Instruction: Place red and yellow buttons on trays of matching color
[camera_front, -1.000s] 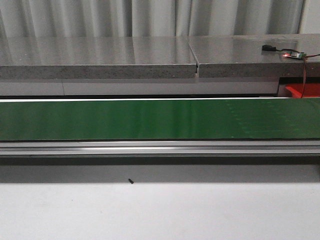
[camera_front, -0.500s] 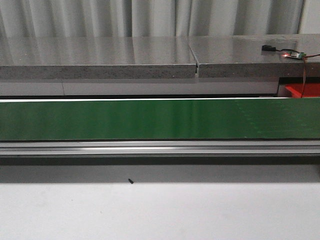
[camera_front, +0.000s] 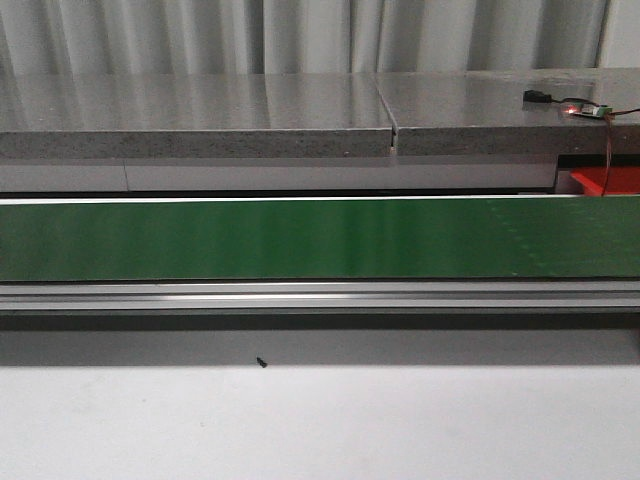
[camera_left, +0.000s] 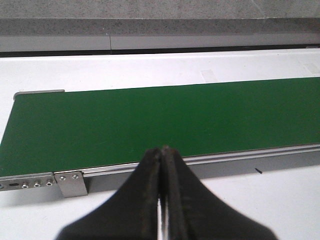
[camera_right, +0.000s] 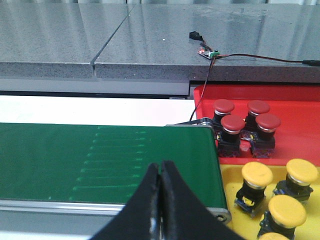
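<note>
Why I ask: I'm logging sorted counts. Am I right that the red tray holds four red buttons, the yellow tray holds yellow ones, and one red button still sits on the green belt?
Not quite. The green belt carries no button in any view. The right wrist view shows the rest is right: four red buttons on the red tray, and yellow buttons on the yellow tray.

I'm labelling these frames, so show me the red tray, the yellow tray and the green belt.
red tray (camera_right: 295, 102): right wrist view, bare floor behind the red buttons.
yellow tray (camera_right: 231, 176): right wrist view, bare corner nearest the belt.
green belt (camera_front: 300, 238): front view, middle of its surface.
</note>
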